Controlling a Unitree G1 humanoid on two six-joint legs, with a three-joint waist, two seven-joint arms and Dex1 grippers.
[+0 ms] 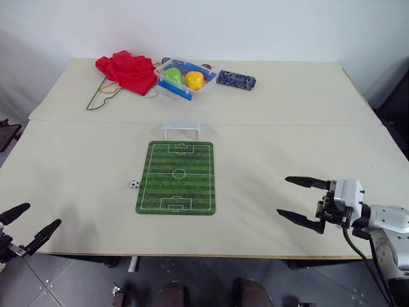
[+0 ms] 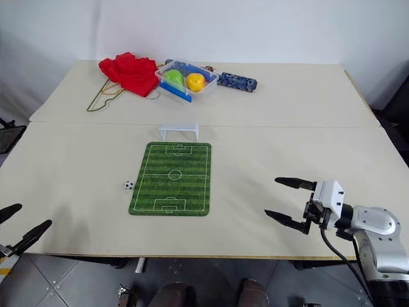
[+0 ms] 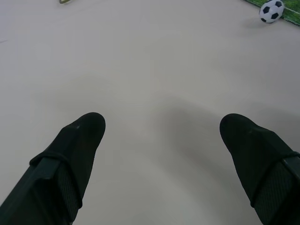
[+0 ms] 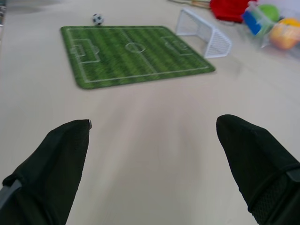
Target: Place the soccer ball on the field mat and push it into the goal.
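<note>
The tiny black-and-white soccer ball [image 1: 133, 184] rests on the bare table just off the left edge of the green striped field mat [image 1: 177, 177]. The small white goal [image 1: 181, 130] stands upright at the mat's far end. My left gripper [image 1: 27, 224] hovers open at the table's near left corner, well short of the ball [image 3: 271, 11]. Over the near right part of the table my right gripper [image 1: 295, 199] is open and empty, pointing left toward the mat [image 4: 133, 52].
At the back of the table are a red cloth [image 1: 128, 70], a clear tub [image 1: 185, 79] holding green and yellow round things, a dark patterned case [image 1: 236, 79] and a thin cord loop [image 1: 102, 96]. A seam [image 1: 287, 124] runs across the tabletop behind the goal.
</note>
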